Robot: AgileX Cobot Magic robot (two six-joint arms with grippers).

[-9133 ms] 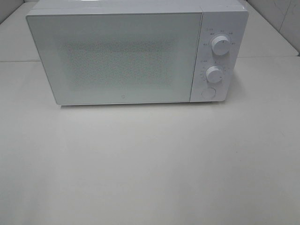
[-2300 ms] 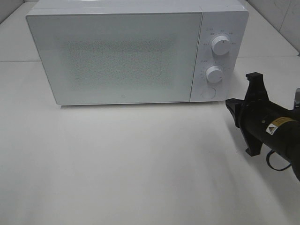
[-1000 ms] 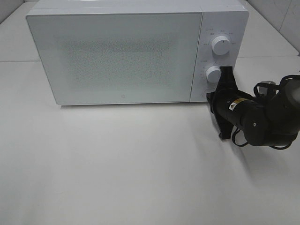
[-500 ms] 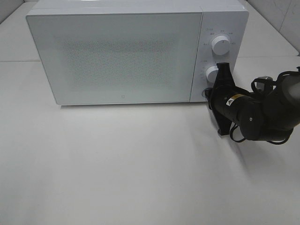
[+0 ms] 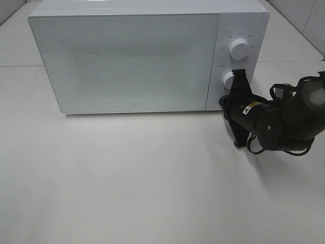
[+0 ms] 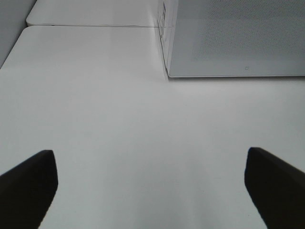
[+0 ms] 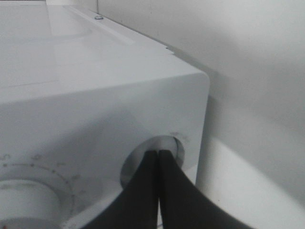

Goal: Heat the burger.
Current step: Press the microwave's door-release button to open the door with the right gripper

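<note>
The burger is out of view in every frame. A white microwave (image 5: 127, 61) stands at the back of the table with its door closed. My right gripper (image 5: 224, 101) is shut, and its joined tips sit against the round button at the bottom of the control panel. The right wrist view shows those closed tips (image 7: 158, 153) pressed into the recessed button (image 7: 175, 144). My left gripper (image 6: 148, 152) is open and empty above bare tabletop, with the microwave's lower left corner (image 6: 228, 43) ahead of it. The left arm does not show in the exterior view.
Two white knobs, upper (image 5: 238, 48) and lower (image 5: 229, 80), sit above the button; the lower knob (image 7: 21, 195) is beside my right fingers. The white table (image 5: 142, 178) spreads wide in front of the microwave. A tiled wall (image 5: 304, 15) rises at the back right.
My right arm has edged left and slightly up toward the control panel, bringing its shut tips onto the round button. The microwave door stays closed.
</note>
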